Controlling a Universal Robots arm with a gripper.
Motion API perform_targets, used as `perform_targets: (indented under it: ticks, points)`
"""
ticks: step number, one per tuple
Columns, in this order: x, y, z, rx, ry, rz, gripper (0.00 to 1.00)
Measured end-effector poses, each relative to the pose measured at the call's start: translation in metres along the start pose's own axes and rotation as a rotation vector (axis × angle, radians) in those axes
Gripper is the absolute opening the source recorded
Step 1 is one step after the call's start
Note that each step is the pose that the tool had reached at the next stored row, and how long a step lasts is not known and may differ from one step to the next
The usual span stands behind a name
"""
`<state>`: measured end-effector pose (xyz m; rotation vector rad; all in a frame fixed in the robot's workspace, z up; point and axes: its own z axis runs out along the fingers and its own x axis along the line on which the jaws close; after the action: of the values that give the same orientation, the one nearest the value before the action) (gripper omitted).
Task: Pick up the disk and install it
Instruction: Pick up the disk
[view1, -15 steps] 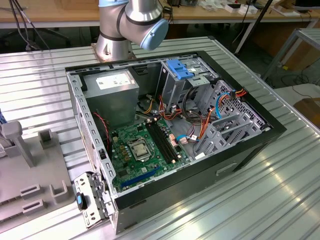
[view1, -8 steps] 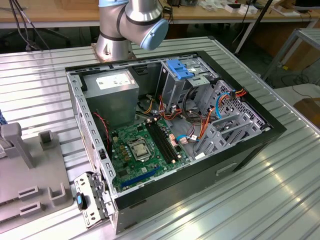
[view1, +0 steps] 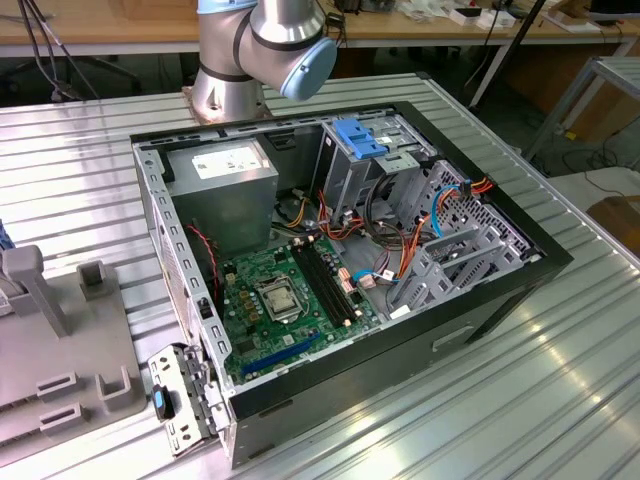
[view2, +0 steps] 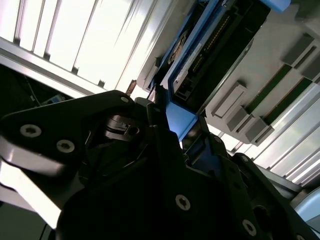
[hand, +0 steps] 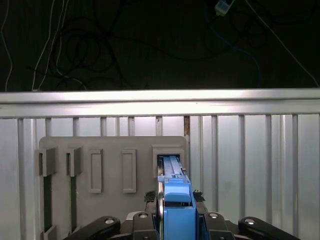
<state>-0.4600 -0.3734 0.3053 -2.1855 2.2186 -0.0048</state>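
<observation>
Blue-framed disk (hand: 177, 205) sits gripped between the fingers (hand: 160, 205).

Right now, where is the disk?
In the first wrist view the disk stands on edge at the end slot of the grey holder tray, the slot nearest the bare ribbed table, with the gripper at its near end.

in the exterior view the arm (view1: 262, 45) stood at about twelve o'clock, a silver base column topped by a grey joint whose light-blue cap faced roughly four o'clock. in the first wrist view the black gripper (hand: 178, 212) had one finger pressed to either side of the disk (hand: 176, 192). its bolted linkages splayed outward behind the fingers.
</observation>
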Motion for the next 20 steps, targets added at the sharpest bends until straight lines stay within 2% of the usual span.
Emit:
perform_targets:
  ticks: [7, 17, 20]
  points:
    - [0.0, 0.0, 0.0002, -0.0003, -0.0004, -0.018, 0.37]
    - [0.0, 0.0, 0.0002, -0.0003, -0.0004, -0.019, 0.37]
    - [0.0, -0.0001, -0.002, 0.0, -0.001, -0.019, 0.37]
